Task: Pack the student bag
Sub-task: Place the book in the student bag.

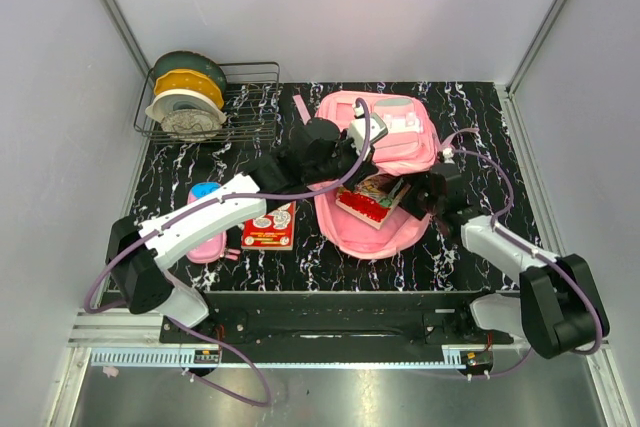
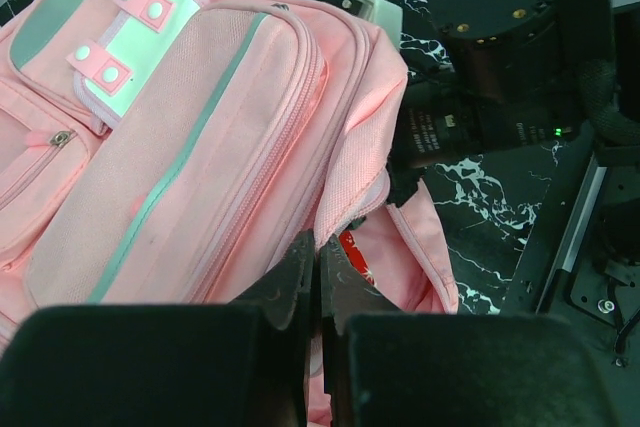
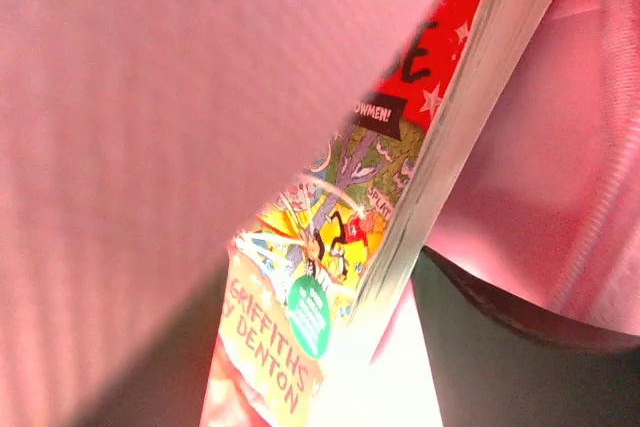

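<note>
- Student bag (image 1: 400,147) packing looks partly done to me: one book is at the opening, and other items lie outside.
- Nearest the arm bases, on the left of the black marbled table (image 1: 470,147), a pink-and-blue pencil case (image 1: 207,244) lies partly under the left arm. A red booklet (image 1: 268,229) lies just beside it. Both are outside the bag, so they are probably yet to be packed.
- Mid-table, the student bag lies flat with its main compartment gaping toward the arms. A colourful paperback (image 1: 372,199) rests in that mouth, only partly in.
- The right gripper (image 1: 425,195) sits at the paperback's right edge. Its wrist view is filled by the book and pink fabric, so I cannot tell whether the fingers clamp the book or stand clear.
- The left gripper (image 1: 362,152) is pinched tight on the upper edge of the bag's opening and holds it up.
- Farthest back on the left, a wire dish rack (image 1: 255,97) holds bowls (image 1: 185,97), apart from the packing.
- Probably left to do: seat the paperback fully, add the loose items and close the bag.
</note>
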Tool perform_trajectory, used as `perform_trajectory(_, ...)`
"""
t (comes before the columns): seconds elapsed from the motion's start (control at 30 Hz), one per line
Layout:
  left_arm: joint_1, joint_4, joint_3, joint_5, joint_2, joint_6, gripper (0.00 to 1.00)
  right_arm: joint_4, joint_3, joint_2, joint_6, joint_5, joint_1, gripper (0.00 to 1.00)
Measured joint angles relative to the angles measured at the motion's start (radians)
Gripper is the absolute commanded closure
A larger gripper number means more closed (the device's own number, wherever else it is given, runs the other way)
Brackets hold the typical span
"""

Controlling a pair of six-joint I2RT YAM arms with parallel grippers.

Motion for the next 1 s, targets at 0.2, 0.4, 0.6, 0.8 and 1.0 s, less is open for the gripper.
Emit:
perform_trajectory(0.2, -0.001, 0.003, -0.011, 0.005, 0.000, -0.003, 1.00, -0.031, -0.082, -0.112, 0.022, 0.006, 0.000, 0.08)
perform_trajectory(0.4, -0.001, 0.005, -0.011, 0.016, 0.000, -0.011, 1.00, -0.025, -0.110, -0.150, 0.078, 0.006, 0.000, 0.34)
perform_trajectory(0.6, -0.001, 0.006, -0.013, 0.028, 0.000, -0.022, 1.00, 0.046, -0.132, -0.109, 0.117, 0.023, 0.000, 0.66)
perform_trajectory(0.8, 0.000, 0.003, -0.013, 0.051, 0.000, -0.021, 1.00, 0.152, -0.124, -0.003, 0.101, 0.042, 0.000, 0.61)
perform_trajectory(1.0, 0.001, 0.000, -0.013, 0.082, 0.003, -0.016, 1.00, 0.259, -0.079, 0.090, -0.011, 0.070, 0.000, 0.29)
